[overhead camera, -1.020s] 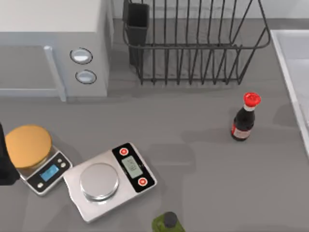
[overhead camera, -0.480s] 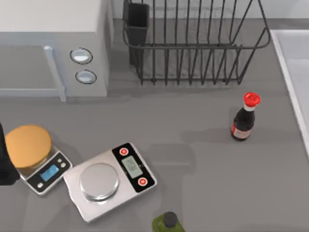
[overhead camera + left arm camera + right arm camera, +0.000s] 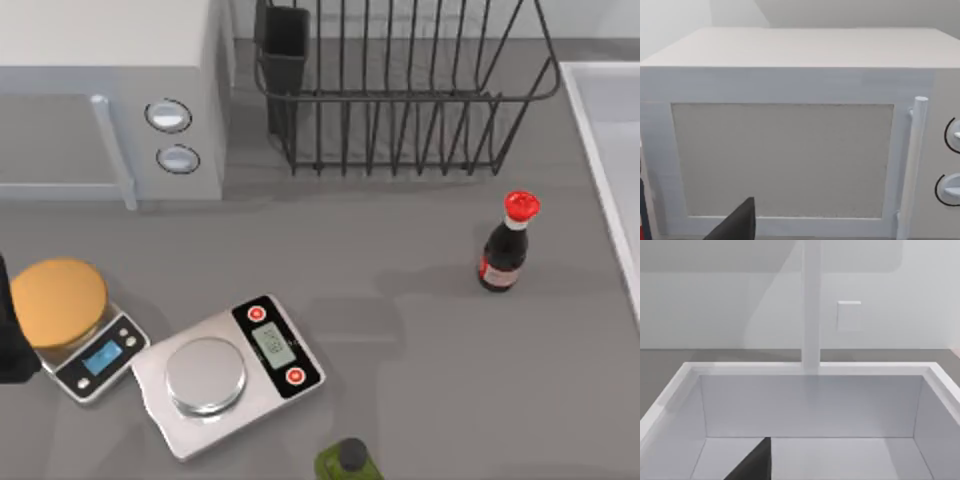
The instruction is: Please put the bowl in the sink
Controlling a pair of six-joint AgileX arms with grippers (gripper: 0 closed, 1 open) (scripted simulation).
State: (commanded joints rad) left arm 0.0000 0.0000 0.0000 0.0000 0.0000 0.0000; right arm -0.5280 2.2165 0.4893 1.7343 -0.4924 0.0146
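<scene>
The bowl is out of view. The sink [image 3: 610, 150] is a pale basin with a raised light rim at the table's right edge. In the right wrist view the sink [image 3: 810, 405] lies right in front, and a dark part of my right gripper [image 3: 755, 465] hangs over its near side. My left arm [image 3: 10, 335] sits at the table's left edge beside the small scale. A dark part of my left gripper [image 3: 737, 225] faces the microwave door.
A white microwave [image 3: 110, 90] stands back left and a black wire dish rack [image 3: 400, 90] back centre. An orange disc [image 3: 57, 300] tops a small scale, next to a steel scale [image 3: 225, 375]. A red-capped bottle [image 3: 508, 245] and a green bottle [image 3: 348, 462] stand further right. A faucet [image 3: 811, 305] rises behind the sink.
</scene>
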